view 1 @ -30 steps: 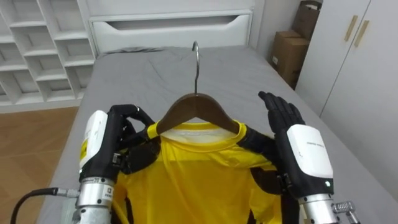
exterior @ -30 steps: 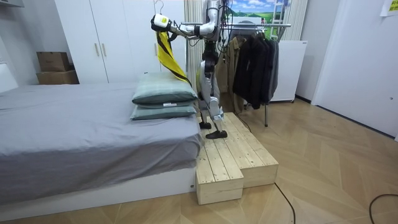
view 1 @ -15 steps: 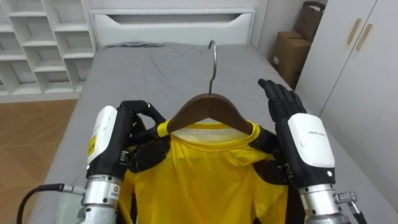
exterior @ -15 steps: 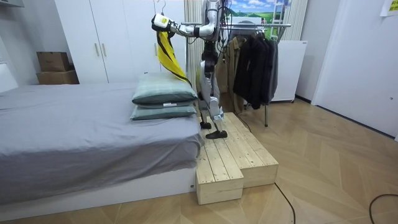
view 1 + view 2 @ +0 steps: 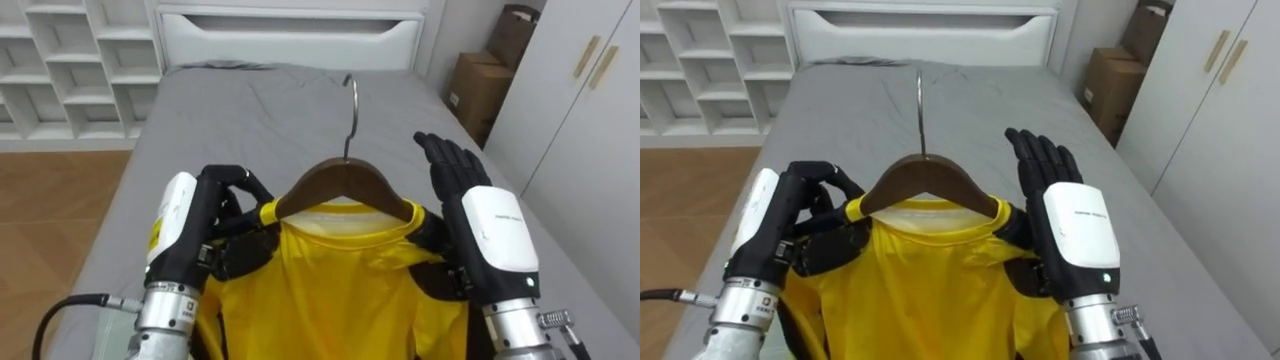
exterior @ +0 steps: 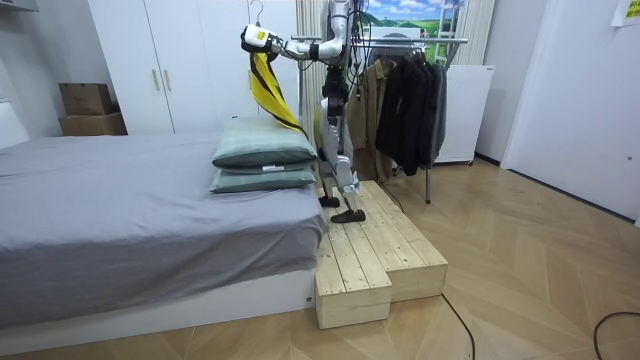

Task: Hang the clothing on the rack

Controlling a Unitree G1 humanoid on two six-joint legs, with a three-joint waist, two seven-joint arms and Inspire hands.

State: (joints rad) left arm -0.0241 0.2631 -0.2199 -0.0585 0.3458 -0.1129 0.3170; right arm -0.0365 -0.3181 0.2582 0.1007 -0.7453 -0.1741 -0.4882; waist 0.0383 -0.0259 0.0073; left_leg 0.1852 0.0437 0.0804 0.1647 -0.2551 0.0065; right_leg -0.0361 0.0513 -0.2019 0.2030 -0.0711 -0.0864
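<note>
A yellow shirt with black trim (image 5: 335, 285) hangs on a dark wooden hanger (image 5: 345, 182) with a metal hook (image 5: 350, 110), held up in front of me. My left hand (image 5: 215, 215) is curled round the hanger's left shoulder and the cloth there. At the shirt's right shoulder my right hand (image 5: 465, 195) stands with straight fingers, palm against it. In the room view I stand on a wooden platform (image 6: 375, 255) at the bed's end, holding the shirt (image 6: 262, 85) high over the pillows.
A grey bed (image 5: 280, 110) stretches ahead below the shirt, white shelves (image 5: 60, 60) to its left, a wardrobe (image 5: 590, 90) and cardboard boxes (image 5: 490, 80) to its right. A clothes rail (image 6: 415, 42) with dark garments stands behind me. Two pillows (image 6: 262, 160) lie on the bed.
The view has shifted, so the hanger sits a little further right and lower. In the room view the shirt stays at about the same height. My left hand keeps its hold.
</note>
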